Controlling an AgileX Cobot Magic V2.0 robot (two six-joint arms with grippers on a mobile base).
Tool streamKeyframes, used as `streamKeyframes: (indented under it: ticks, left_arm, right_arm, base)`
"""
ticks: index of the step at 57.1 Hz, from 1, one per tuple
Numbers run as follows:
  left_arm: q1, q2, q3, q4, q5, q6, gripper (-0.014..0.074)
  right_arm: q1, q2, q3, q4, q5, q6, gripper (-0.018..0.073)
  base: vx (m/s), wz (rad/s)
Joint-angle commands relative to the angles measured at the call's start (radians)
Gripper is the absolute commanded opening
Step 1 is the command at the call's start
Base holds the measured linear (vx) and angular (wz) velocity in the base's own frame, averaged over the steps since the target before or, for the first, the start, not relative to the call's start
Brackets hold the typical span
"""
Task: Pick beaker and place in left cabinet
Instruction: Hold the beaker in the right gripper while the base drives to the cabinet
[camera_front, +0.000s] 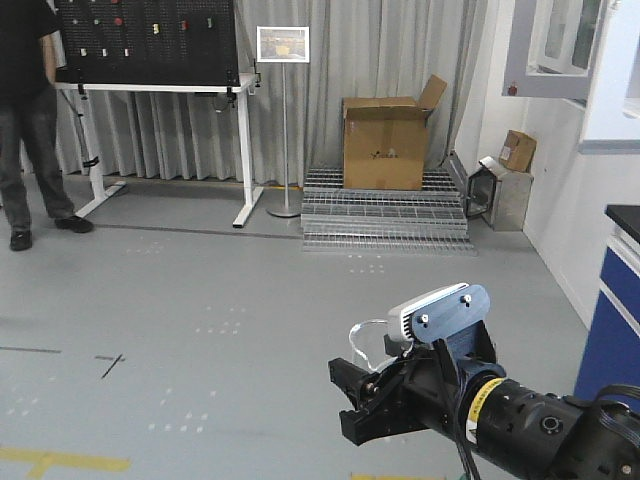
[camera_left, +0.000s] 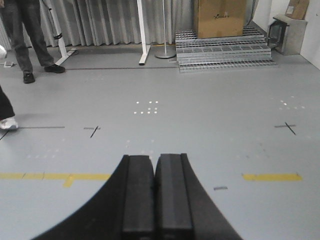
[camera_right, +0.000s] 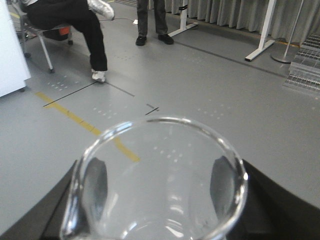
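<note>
The beaker (camera_right: 160, 165), clear glass with a pour spout at its rim, fills the lower part of the right wrist view. My right gripper (camera_right: 159, 182) is shut on it, with a dark finger pressed against each side of the glass. In the front view the right gripper (camera_front: 350, 395) hangs over the grey floor at the bottom right, and the beaker (camera_front: 368, 340) shows only as a faint clear outline above it. My left gripper (camera_left: 154, 190) is shut with nothing between its pads and points at bare floor. The left cabinet is out of view.
A person (camera_front: 25, 110) stands by a white table (camera_front: 150, 88) carrying a black board. Another person sits on a chair (camera_right: 70, 20) next to a white panel (camera_right: 10, 50). A cardboard box (camera_front: 385, 140) rests on metal grating steps (camera_front: 385, 215). A blue cabinet (camera_front: 610, 330) stands at the right.
</note>
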Motion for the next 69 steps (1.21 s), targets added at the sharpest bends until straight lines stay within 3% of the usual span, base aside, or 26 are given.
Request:
streamKeyframes:
  ticks: [1,69]
  left_arm:
    - [-0.007,-0.018,-0.009,-0.002,-0.082,-0.003,0.0004]
    - [-0.007,-0.018,-0.009,-0.002,-0.082,-0.003,0.0004]
  right_arm:
    - [-0.005,-0.039,-0.029,0.008,-0.077,0.0,0.0194]
    - [-0.004,-0.035,-0.029,0.008,-0.076,0.0,0.0194]
  base:
    - [0.86,-0.04]
    - [0.82,-0.05]
